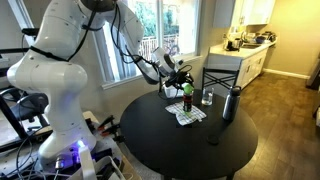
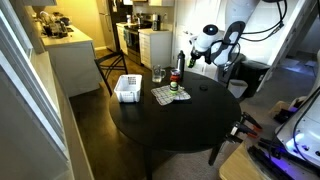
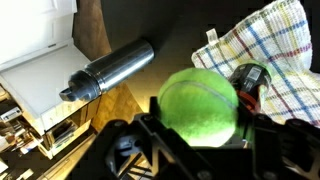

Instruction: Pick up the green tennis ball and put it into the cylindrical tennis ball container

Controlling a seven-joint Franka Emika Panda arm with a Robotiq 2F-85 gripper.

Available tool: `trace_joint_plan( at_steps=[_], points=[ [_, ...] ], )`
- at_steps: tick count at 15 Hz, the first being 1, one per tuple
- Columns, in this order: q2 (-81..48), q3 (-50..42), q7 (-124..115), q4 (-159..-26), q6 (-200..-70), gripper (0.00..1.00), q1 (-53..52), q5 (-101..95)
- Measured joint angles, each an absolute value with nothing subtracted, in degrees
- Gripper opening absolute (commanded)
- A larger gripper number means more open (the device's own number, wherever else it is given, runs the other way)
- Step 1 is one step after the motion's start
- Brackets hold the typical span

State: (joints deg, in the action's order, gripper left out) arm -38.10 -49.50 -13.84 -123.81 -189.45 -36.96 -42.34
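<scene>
In the wrist view the green tennis ball [image 3: 198, 100] fills the space between my gripper's [image 3: 198, 118] two black fingers, which are shut on its sides. Just beyond the ball stands the cylindrical tennis ball container [image 3: 250, 78], dark reddish, on a checkered cloth [image 3: 275, 45]. In both exterior views the gripper [image 1: 180, 80] [image 2: 193, 62] hangs over the round black table, close above and beside the container [image 1: 187, 101] [image 2: 175, 90]. The container's mouth is mostly hidden behind the ball.
A dark grey bottle [image 3: 112, 67] [image 1: 231, 103] and a clear glass [image 1: 207, 97] [image 2: 158, 73] stand near the container. A white basket [image 2: 127, 88] sits at the edge of the table [image 2: 190, 125]. Chairs and a kitchen counter lie beyond.
</scene>
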Motion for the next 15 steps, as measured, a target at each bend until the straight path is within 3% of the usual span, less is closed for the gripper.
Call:
trace_joint_plan(
  at_steps=[1,2,8,9,15],
  points=[
    [-38.79,-50.04,-14.06,-123.50,-190.59,0.44,-37.23,-41.99],
    [-39.40,-50.34,-14.08,-123.30,-191.61,0.69,-37.45,-41.59],
    [-40.65,-50.34,-14.08,-123.21,-192.91,0.69,-37.85,-40.87],
    [-40.65,-50.34,-14.08,-123.21,-192.91,0.44,-37.85,-40.87],
    [-40.72,-50.27,-14.08,-122.86,-192.91,0.44,-37.82,-40.73]
  ],
)
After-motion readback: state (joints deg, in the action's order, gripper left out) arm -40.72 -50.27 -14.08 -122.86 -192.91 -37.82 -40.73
